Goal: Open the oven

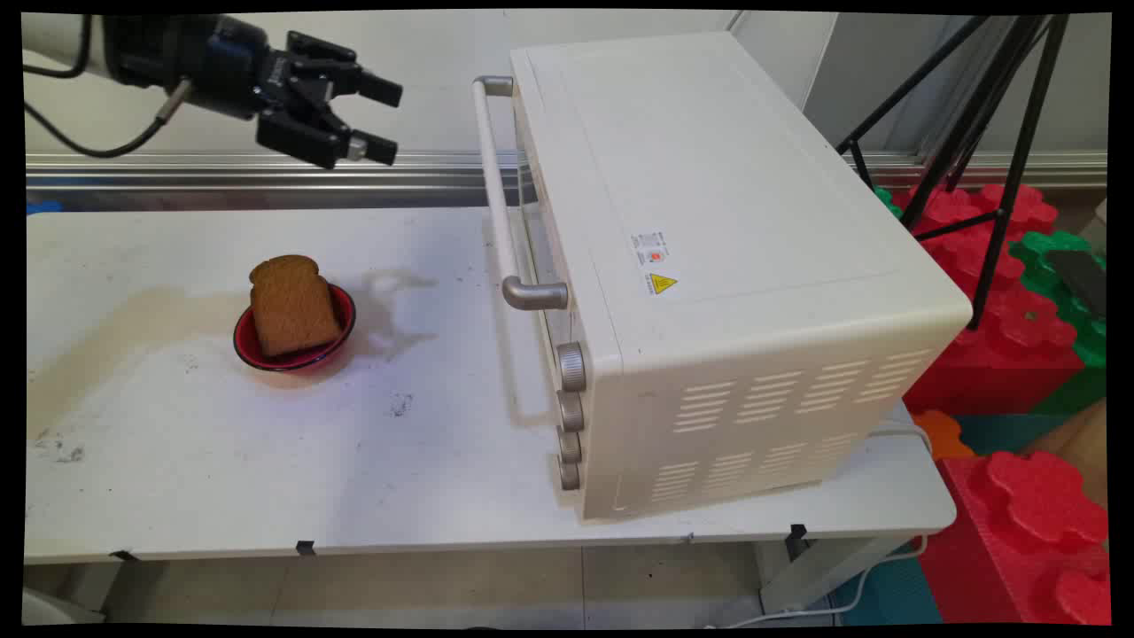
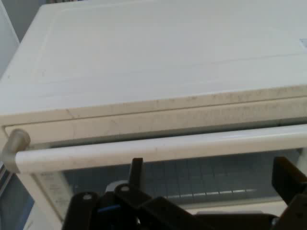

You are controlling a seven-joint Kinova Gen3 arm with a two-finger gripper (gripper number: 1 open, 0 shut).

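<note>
I have the gripper point(image 1: 383, 118) held high in the air, left of the oven point(image 1: 709, 266) and level with its top edge, jaws spread apart and holding nothing. In the hand view the oven's handle point(image 2: 158, 149) runs straight across just ahead of the fingertips point(image 2: 136, 168), not yet touched. The oven door looks closed, its glass showing below the handle. Well left of the oven, down on the table point(image 1: 221, 461), a slice of toast point(image 1: 291, 306) stands upright in a red bowl point(image 1: 257, 350), untouched. So nothing is grasped, and the door remains unopened.
</note>
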